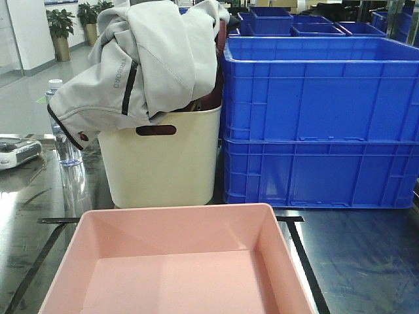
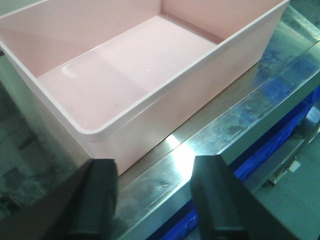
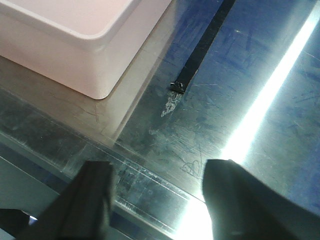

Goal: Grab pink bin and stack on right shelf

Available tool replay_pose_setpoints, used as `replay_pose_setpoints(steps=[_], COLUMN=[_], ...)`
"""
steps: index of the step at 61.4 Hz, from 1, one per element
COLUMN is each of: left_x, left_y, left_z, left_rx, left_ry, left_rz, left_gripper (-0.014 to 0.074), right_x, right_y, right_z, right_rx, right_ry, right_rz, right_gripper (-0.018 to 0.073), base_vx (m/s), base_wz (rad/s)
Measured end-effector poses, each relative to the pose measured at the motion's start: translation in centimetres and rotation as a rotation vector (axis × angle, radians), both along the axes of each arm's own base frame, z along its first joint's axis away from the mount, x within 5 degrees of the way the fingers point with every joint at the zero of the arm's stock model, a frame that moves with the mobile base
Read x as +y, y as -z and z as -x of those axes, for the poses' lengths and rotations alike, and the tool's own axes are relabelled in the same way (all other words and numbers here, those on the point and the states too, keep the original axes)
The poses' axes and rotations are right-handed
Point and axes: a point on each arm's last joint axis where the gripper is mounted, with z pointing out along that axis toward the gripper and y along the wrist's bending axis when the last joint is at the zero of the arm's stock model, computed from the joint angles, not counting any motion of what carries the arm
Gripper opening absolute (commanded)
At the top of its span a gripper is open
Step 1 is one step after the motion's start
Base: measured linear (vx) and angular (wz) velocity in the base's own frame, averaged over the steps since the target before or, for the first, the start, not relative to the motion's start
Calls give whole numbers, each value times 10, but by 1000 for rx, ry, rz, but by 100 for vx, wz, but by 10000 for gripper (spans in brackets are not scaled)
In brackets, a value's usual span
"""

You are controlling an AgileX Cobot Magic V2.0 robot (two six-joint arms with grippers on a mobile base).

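Both matte black claws, left [image 2: 155,200] and right [image 3: 160,200], are hanging spread apart, the smooth round-rimmed pink bin [image 2: 125,75] sitting ahead on the scratched glossy table top [image 3: 240,100].

The pink bin [image 1: 177,261] is cut off at the bottom edge of the front view, so its near wall is unseen. Behind the bin, a grey jacket [image 1: 141,62] hides the cream basket's [image 1: 163,163] contents. Left of the basket, a water bottle [image 1: 62,124] is partly covered by the jacket's sleeve. In both wrist views, the dark fingers [image 2: 97,200] [image 3: 90,200] are blurred and cropped at the bottom edge.
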Motion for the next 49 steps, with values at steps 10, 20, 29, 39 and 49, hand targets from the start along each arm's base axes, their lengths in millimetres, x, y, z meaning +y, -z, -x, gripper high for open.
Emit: replay_pose_setpoints(steps=[10, 20, 29, 39, 49], left_x=[0, 0, 0, 0, 9], left_y=[1, 1, 1, 1, -1], left_z=[1, 1, 1, 1, 10], left_rx=[-4, -4, -2, -5, -70], left_ry=[1, 2, 2, 2, -55], left_rz=[-1, -3, -3, -3, 10], left_gripper=[153, 59, 24, 22, 22], right_x=[2, 2, 2, 2, 2], right_y=[0, 0, 0, 0, 0], right_z=[1, 1, 1, 1, 1], right_rx=[12, 16, 15, 17, 17], right_ry=[-5, -6, -7, -8, -8], right_rz=[-24, -31, -29, -32, -32], right_gripper=[62, -15, -13, -12, -12], base_vx=[0, 0, 0, 0, 0], base_wz=[0, 0, 0, 0, 0])
